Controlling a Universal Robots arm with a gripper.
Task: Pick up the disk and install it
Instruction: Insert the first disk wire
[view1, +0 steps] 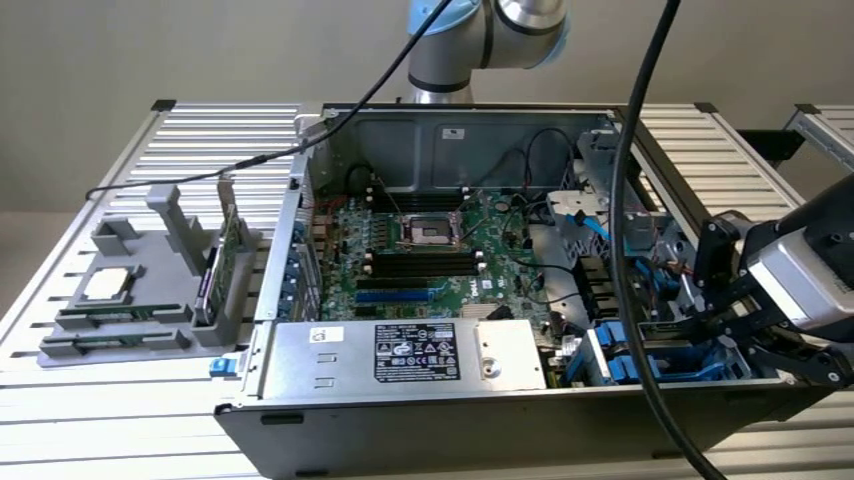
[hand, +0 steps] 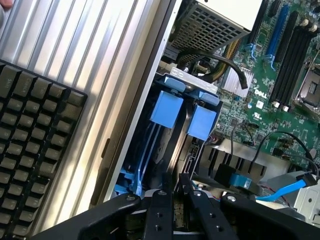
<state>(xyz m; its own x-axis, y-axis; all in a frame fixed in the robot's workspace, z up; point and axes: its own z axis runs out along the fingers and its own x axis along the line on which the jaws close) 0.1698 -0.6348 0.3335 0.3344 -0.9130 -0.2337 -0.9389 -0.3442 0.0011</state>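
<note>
The disk (hand: 167, 107) stands on edge in the drive bay at the case's corner. Its bright blue carrier tabs face the wrist camera and a blue rail runs back toward my fingers. My gripper (hand: 175, 180) reaches down into that bay, its two black fingers (hand: 159, 200) drawn close together over the disk's thin dark near edge. In the exterior view the gripper (view1: 701, 325) sits low at the right end of the open computer case (view1: 307, 200), above the blue carrier of the disk (view1: 667, 362).
A silver power supply box (view1: 400, 355) with a black-and-white label fills the case front, with the motherboard (view1: 427, 250) behind it. A thick black cable (view1: 647, 200) hangs in front. A grey parts holder (view1: 134, 290) stands on the exterior view's left. A keyboard (hand: 35, 150) lies outside the case wall.
</note>
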